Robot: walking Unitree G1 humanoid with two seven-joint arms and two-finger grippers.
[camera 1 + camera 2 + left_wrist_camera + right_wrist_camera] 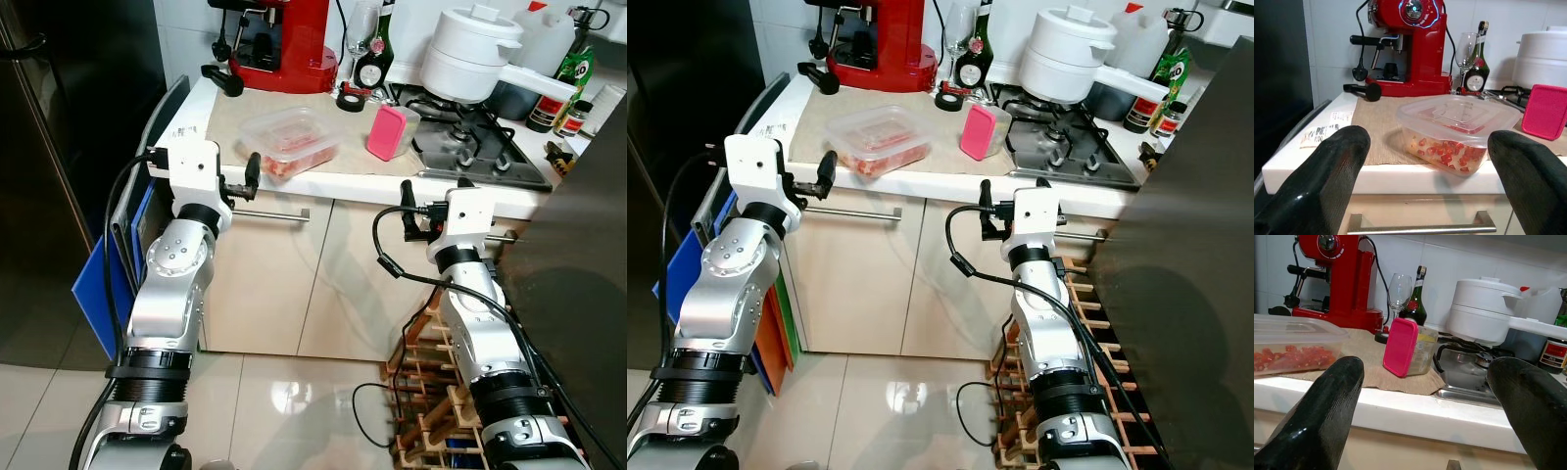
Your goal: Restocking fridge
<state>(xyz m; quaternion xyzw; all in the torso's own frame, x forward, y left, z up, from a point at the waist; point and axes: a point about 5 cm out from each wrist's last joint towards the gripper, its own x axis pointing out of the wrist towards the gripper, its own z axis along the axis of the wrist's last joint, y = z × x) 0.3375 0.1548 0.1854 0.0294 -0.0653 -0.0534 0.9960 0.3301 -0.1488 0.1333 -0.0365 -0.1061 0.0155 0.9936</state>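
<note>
Both arms raised toward counter (323,181), jaws spread.

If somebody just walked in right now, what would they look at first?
Probably the big red coffee machine at the back of the counter. Next, the clear box of red food near the counter's front edge, with the left claw open right before it. Then the pink-lidded tub lying on its side beside the stove, and the right claw open and facing it.
</note>
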